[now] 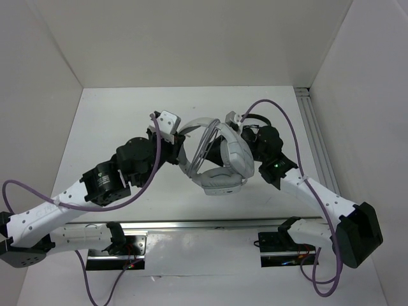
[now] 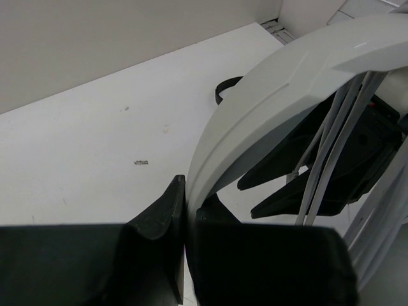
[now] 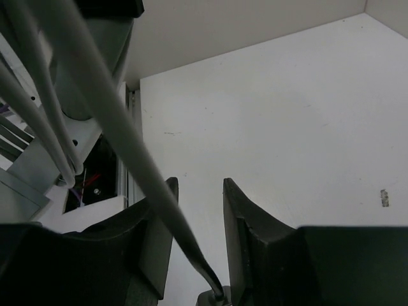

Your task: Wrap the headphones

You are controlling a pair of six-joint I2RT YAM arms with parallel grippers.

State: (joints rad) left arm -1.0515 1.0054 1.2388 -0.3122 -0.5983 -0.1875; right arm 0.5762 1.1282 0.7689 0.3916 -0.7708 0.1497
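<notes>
Headphones: the light grey headphones (image 1: 220, 172) hang above mid-counter between the two arms, nearer the right arm. The headband (image 2: 268, 83) arches towards the far left and the padded cups (image 1: 223, 180) lie on the near side.

Contact with counter: the cups hang well clear of the white counter (image 2: 95, 146).

Left pincer: the left pincer (image 2: 189, 204) is closed down on the wide headband, whose edge runs straight in between the two dark fingers (image 2: 162, 213) – no gap shows on either side.

Right pincer: the right pincer (image 3: 197, 191) is partly open. The thin grey cable (image 3: 108, 115) slants down through the gap close against its left finger (image 3: 159, 220), with clear space to the other finger, so nothing looks pinched.

Cable elsewhere: more grey strands cross behind the headband in the left wrist view (they blur together there).

Other: a small black loop (image 2: 223, 89) lies on the counter beyond the headband – too little of it shows to name it.
</notes>
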